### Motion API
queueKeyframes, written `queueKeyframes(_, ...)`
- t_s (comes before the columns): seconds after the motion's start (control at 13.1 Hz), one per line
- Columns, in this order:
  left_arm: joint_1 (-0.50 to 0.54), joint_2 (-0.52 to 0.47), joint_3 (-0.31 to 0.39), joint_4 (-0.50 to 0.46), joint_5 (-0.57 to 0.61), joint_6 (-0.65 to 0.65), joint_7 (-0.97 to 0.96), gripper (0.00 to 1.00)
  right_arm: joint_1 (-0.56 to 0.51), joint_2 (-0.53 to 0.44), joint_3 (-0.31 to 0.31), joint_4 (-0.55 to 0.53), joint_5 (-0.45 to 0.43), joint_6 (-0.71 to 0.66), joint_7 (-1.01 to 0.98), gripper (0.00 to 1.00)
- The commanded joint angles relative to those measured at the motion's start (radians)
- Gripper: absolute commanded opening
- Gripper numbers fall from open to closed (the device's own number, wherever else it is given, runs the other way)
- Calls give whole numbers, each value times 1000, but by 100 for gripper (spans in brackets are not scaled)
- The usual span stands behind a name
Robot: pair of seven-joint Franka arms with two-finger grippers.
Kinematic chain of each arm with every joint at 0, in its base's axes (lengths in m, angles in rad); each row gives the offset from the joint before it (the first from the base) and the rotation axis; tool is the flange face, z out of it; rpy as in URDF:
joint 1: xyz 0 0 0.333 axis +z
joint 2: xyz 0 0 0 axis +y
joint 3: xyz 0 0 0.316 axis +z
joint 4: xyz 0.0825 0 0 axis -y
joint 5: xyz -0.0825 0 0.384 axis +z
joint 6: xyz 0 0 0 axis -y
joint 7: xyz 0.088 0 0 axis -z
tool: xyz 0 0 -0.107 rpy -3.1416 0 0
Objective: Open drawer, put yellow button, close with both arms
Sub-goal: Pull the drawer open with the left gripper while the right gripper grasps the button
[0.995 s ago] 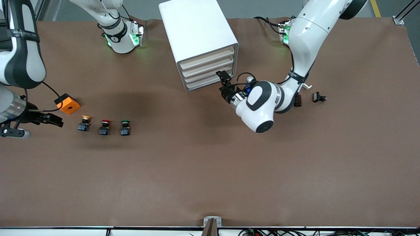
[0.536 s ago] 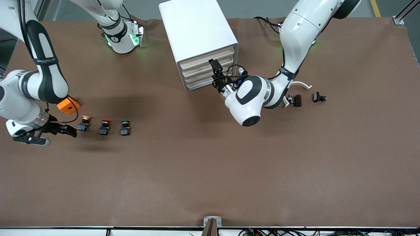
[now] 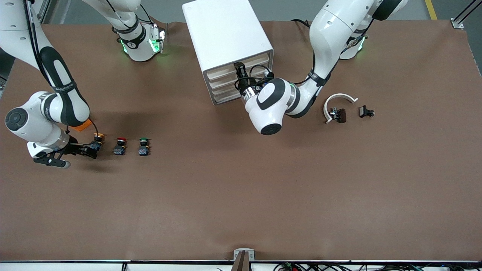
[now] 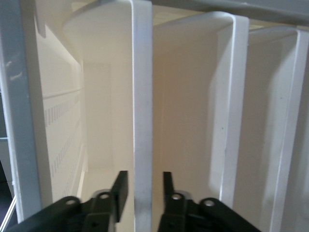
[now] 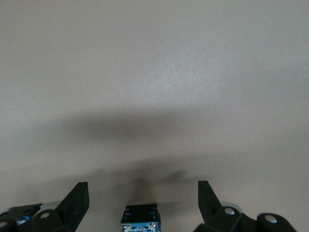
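Yellow button on table toward right arm's end, first in row beside red button and green button; orange block just beside it. Right gripper spread wide astride button. Left gripper at cabinet, fingers straddling drawer lip, unclenched.

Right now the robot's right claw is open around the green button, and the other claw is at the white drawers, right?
Not quite. The right gripper is open around the yellow button, not the green one, as the front view shows. The left gripper is indeed at the drawer fronts.
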Motion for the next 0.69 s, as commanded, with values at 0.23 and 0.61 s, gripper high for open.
queueKeyframes(0.23, 16, 45, 12, 18, -17, -17, -17, 0, -13, 17, 22, -22, 20, -7, -30, 100)
queueKeyframes(0.61, 61, 54, 26, 20, -11, -17, -17, 0, -19, 14, 22, -20, 20, -59, -67, 100)
